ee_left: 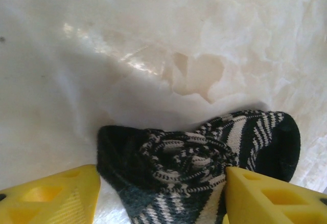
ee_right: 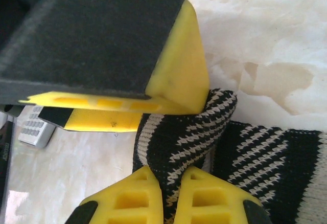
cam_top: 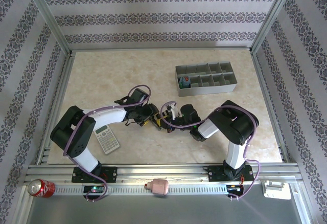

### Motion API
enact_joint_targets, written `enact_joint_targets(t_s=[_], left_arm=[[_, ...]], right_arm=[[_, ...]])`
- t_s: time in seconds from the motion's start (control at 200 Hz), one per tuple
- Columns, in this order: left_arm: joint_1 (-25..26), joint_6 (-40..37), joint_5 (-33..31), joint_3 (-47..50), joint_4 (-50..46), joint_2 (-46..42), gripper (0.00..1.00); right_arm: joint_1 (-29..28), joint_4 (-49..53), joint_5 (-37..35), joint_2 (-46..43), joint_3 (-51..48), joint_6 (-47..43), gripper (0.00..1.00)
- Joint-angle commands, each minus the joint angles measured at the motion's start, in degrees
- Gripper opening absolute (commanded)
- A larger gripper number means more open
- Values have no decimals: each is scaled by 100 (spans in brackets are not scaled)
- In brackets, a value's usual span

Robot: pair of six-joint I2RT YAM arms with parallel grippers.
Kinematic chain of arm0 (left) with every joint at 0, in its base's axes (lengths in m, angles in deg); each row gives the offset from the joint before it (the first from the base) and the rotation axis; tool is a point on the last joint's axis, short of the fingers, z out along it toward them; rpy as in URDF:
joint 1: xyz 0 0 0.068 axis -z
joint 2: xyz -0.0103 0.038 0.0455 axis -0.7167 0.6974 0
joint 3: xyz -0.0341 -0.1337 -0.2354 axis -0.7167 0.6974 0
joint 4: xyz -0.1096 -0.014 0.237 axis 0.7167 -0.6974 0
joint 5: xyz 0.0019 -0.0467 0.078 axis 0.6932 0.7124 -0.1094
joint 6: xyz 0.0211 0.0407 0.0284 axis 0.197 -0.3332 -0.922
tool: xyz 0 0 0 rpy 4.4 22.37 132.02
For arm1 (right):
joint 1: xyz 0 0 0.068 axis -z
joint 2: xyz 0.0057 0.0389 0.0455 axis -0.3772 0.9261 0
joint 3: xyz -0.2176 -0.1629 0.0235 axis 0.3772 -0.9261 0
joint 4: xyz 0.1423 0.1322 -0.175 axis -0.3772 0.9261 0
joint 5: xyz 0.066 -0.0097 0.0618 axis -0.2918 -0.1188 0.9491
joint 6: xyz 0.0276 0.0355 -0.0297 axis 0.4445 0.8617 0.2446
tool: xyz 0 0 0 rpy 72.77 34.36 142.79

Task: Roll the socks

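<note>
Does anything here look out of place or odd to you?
A red soda can stands upright on the front rail, at its left end. A calculator sits askew on the table. Neither seems part of the job.

walls: patterned wallpaper point(cam_top: 153, 19) | table: beige marble top point(cam_top: 102, 75) | frame: aluminium rails point(cam_top: 163, 170)

A black-and-white striped knitted sock point(ee_left: 204, 162) is seen lying on the pale marbled bench point(ee_left: 153, 40); it is bunched into a loose roll at its centre, with a solid black end left flat to one side; a raised fold of it is pinched between the closed yellow fingers of the right tool point(ee_right: 171, 178); a blue-grey fabric sock point(cam_top: 185, 83), marked with orange and bundled up, is lodged at the left end of a grey divided tray point(cam_top: 225, 88).
</note>
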Motion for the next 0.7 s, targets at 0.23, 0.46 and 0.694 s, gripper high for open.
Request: enact_joint_targets(t_s=[0.23, 0.46, 0.694], left_arm=[[230, -458, 45, -229, 25, 147, 64], [230, -710, 358, -416, -304, 376, 62], [265, -1026, 669, -680, -729, 1042, 51]], right_arm=[[475, 2463, -110, 840, -565, 423, 0], [521, 2209, -154, 1020, -592, 668, 0], [496, 2010, -361, 1065, -891, 770, 0]])
